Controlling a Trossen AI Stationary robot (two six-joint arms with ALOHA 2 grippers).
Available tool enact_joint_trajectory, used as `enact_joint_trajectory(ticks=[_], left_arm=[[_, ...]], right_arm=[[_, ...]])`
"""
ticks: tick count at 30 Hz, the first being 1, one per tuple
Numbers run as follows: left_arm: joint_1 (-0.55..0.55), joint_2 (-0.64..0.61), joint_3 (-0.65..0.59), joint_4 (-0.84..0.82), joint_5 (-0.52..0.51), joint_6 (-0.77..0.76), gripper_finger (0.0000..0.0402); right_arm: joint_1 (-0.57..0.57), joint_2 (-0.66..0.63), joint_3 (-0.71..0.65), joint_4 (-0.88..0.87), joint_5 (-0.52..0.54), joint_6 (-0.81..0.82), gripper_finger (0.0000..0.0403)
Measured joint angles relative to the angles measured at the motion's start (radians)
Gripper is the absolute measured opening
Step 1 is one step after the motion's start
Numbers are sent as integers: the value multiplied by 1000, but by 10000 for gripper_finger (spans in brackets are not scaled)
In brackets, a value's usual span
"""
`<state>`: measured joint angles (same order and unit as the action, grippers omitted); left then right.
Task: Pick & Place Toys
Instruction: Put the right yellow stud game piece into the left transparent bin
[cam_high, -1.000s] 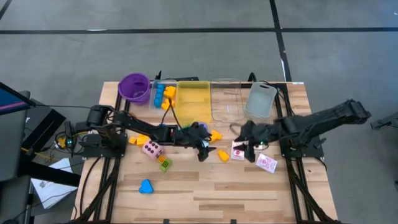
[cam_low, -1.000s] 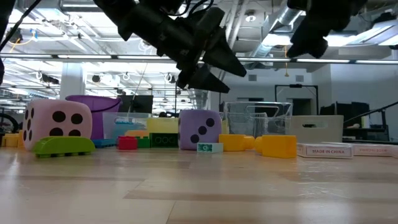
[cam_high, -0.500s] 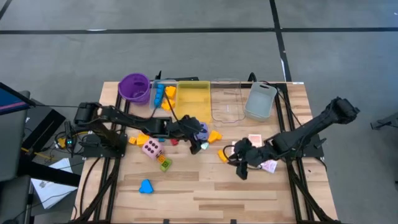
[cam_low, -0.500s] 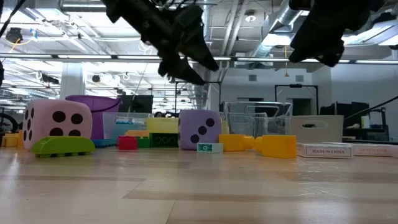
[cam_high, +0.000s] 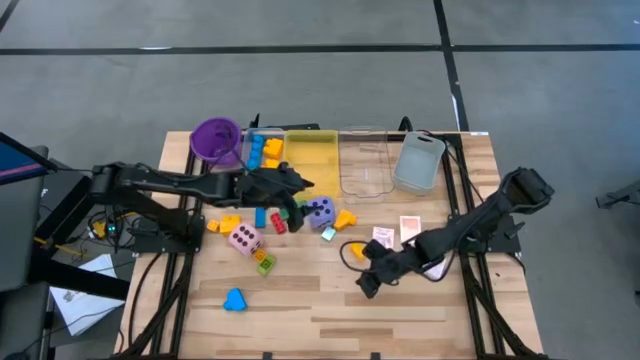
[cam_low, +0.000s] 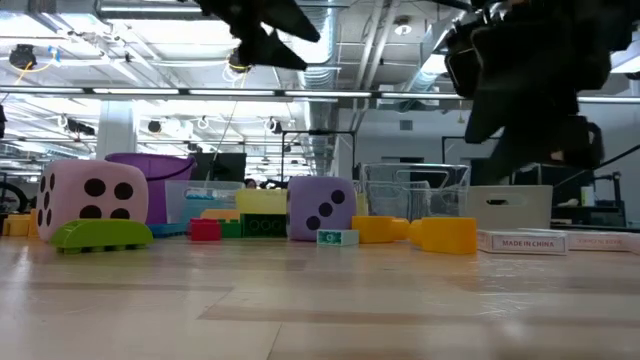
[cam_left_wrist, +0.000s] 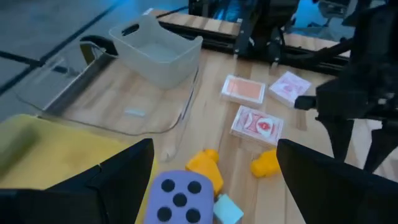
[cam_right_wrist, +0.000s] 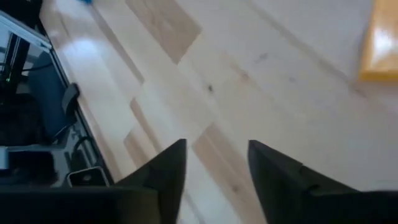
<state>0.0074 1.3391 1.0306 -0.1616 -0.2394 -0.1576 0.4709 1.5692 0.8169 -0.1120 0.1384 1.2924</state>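
Toys lie mostly loose on the table, so the sorting appears, as a judgement, to be at an early stage. Read from left to right in the high view: a blue block sits alone at lower left; the purple cup stands at the table's upper left corner; the clear tray beside it already holds a few blue and yellow blocks. The pink die lies left of centre with a green block just below it, and orange blocks lie to its left. Red, blue and green blocks cluster beside the purple die at centre, under the yellow tray, whose contents cannot be made out. A yellow block lies just right of that die, and another yellow block lower down. Three red-patterned cards rest right of centre. The second clear tray and the grey tray at upper right look empty.

Left tool: the arm reaches in from the frame's left edge, nearly level, ending above the front edge of the yellow tray and above the block cluster; its fingers stand wide apart and hold nothing, as the left wrist view confirms.

Right tool: the arm slants down from the right toward lower centre, tip over bare wood below the lower yellow block; the right wrist view shows its fingers partly spread with nothing between them.
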Motion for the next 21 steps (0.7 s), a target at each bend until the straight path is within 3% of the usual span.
enact_joint_trajectory(ticks=[6, 10, 21], left_arm=[[0, -39, 0, 0, 0, 3, 333], [-2, -39, 0, -2, 0, 3, 333], [-2, -29, 0, -32, 0, -4, 333]], right_arm=[[-12, 25, 52, -20, -9, 28, 271], [-40, 21, 65, -48, -10, 2, 313], [-82, 15, 65, -235, 24, -150, 316]])
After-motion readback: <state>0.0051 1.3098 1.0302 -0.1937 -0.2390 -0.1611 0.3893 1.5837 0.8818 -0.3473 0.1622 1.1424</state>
